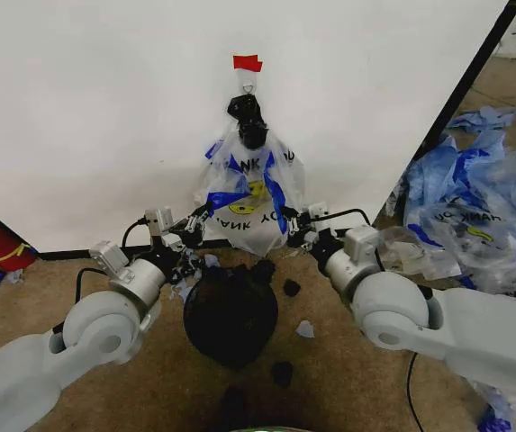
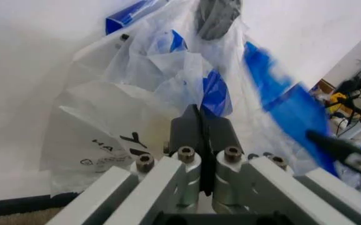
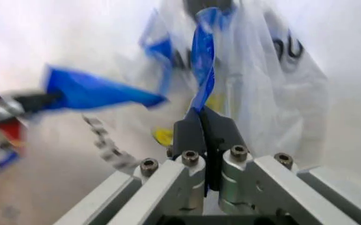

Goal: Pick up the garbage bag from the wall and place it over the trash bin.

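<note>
**Garbage bag gripped on both sides, not yet off the wall**

Garbage bag (image 1: 250, 193): hanging against the wall (image 1: 86, 117) from the small hook (image 1: 249, 87) under the red tape strip (image 1: 248, 62), bunched at a dark knot near the top. Positioned directly above and behind the trash bin (image 1: 230, 313), apart from it.

Left gripper (image 1: 196, 219): at the bag's lower left edge. In the left wrist view (image 2: 199, 123), fingers pressed together with blue trim and clear film pinched at the tips. Judged a firm hold.

Right gripper (image 1: 291, 222): at the bag's lower right edge. In the right wrist view (image 3: 203, 123), fingers likewise closed, a blue handle strip running up from between them.

Progress: approach and grasp complete on both sides. Outstanding: release from the hook, opening of the mouth, lowering over the bin rim. Bin upright on the carpet, uncovered.

Also noted: black scraps (image 1: 291, 288) around the bin; heap of blue-and-clear bags (image 1: 474, 193) well to the right, untouched.
</note>
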Controlling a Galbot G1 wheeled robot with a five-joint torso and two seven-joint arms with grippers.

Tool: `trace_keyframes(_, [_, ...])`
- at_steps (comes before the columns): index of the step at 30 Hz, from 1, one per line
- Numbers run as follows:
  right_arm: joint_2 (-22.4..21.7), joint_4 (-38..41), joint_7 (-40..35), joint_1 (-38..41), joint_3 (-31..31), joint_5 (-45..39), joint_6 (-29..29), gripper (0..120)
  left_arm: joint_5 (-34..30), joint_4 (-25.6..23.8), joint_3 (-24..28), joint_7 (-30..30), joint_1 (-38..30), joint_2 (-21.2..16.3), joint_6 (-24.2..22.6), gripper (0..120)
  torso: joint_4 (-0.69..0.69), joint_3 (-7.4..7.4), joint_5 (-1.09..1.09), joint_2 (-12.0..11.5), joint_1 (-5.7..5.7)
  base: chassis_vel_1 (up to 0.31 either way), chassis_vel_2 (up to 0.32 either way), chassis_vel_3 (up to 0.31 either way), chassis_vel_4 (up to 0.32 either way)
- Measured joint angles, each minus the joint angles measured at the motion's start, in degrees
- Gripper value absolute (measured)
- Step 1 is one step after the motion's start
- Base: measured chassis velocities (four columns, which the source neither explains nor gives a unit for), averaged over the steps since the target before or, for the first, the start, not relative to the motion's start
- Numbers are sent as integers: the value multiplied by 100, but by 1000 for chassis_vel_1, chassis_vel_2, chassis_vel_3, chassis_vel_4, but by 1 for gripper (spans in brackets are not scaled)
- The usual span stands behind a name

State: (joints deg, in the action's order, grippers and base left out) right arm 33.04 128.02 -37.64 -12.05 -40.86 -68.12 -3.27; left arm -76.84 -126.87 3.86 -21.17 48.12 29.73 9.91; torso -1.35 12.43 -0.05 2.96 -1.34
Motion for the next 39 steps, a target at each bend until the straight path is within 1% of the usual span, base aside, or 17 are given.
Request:
trace_keyframes(2, [-51,54,268,-353,343,-29,-288,0,0,0,8,-8,-8,20,-1,0,0,0,-2,1,0,0,0,0,0])
trace_keyframes(3, [-51,54,268,-353,343,-29,-288,0,0,0,8,-8,-8,20,-1,0,0,0,-2,1,0,0,0,0,0])
trace_keyframes(5, [-118,136,469,-768,734,-83,-500,0,0,-12,7,-18,-11,24,-4,0,1,0,0,0,0,0,0,0,0])
trace_keyframes(8, [-315,268,776,-1362,1215,-103,-765,0,-11,-40,-20,-27,-6,-38,-6,0,-2,0,0,0,0,0,0,0,0])
trace_keyframes(10, [-476,336,939,-1687,1419,-65,-952,0,-30,-67,-45,-30,-4,-99,-7,0,-2,0,0,1,0,0,0,0,0])
trace_keyframes(11, [-476,336,939,-1687,1419,-65,-952,0,-30,-67,-45,-30,-4,-99,-7,0,-2,0,0,1,0,0,0,0,0])
trace_keyframes(13, [-579,372,1077,-1966,1589,-3,-1167,0,-56,-108,-76,-50,-6,-138,-14,0,0,0,-1,1,0,0,0,0,0])
trace_keyframes(15, [-624,390,1187,-2173,1787,13,-1263,0,-75,-144,-93,-80,-8,-149,-22,0,1,0,0,1,0,0,0,0,0])
trace_keyframes(17, [-673,418,1385,-2539,2128,10,-1438,0,-91,-196,-126,-111,-3,-164,-33,0,0,0,-2,0,0,0,0,0,0])
trace_keyframes(18, [-693,422,1511,-2716,2287,-18,-1532,0,-94,-222,-147,-125,14,-178,-37,0,-1,0,0,1,0,0,0,0,0])
trace_keyframes(19, [-693,422,1511,-2716,2287,-18,-1532,0,-94,-222,-147,-125,14,-178,-37,0,-1,0,0,1,0,0,0,0,0])
trace_keyframes(22, [-701,382,1825,-2935,2460,-116,-1873,0,-96,-255,-193,-147,68,-204,-39,0,-1,-1,-1,1,0,0,0,0,0])
trace_keyframes(25, [-593,265,2083,-3005,2495,-185,-2207,0,-95,-238,-208,-166,110,-200,-39,0,1,0,-1,0,0,0,0,0,0])
trace_keyframes(31, [-419,214,2293,-3027,2469,-297,-2518,0,-105,-151,-133,-228,107,-142,-40,0,0,0,-1,0,0,0,0,0,0])
trace_keyframes(39, [-372,152,2638,-3130,2466,-471,-2829,0,-110,-137,-130,-291,134,-75,-41,0,-1,0,-2,0,0,0,0,0,0])
